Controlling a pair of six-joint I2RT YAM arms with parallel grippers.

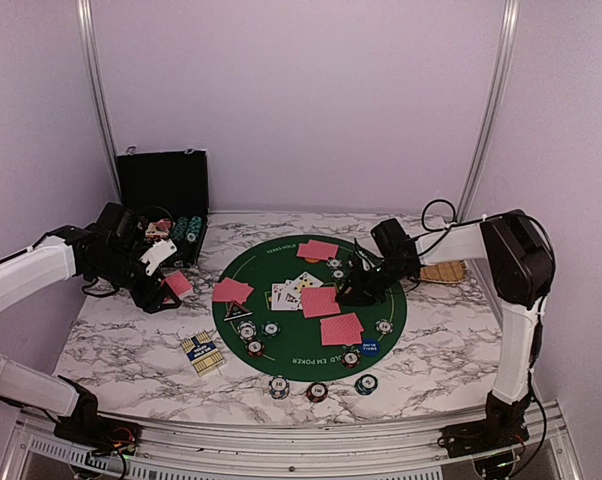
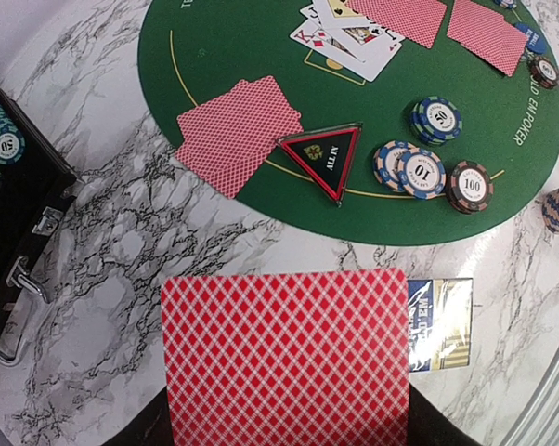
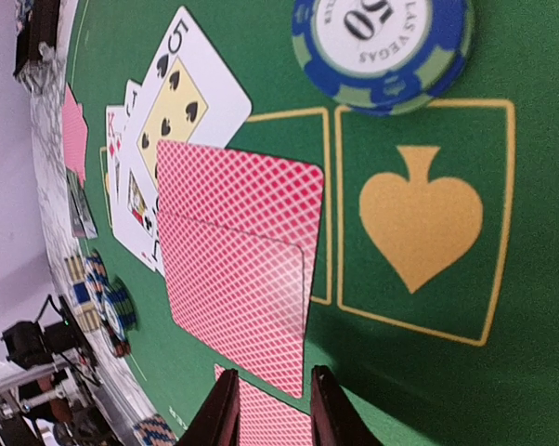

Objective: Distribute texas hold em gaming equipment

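One card (image 2: 284,358): pinched by left gripper (image 1: 167,292), near table's (image 1: 131,350) left edge
Right gripper (image 3: 275,386): fingers (image 3: 222,418) slightly apart over mat (image 3: 447,390) cards (image 3: 233,269)

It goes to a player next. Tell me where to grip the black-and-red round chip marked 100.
Best pinch the black-and-red round chip marked 100 across its rim, from straight above: it lies flat on the green felt mat. Pinch crosswise to the blue-and-tan chip marked 10, close beside it, where its sides are free.
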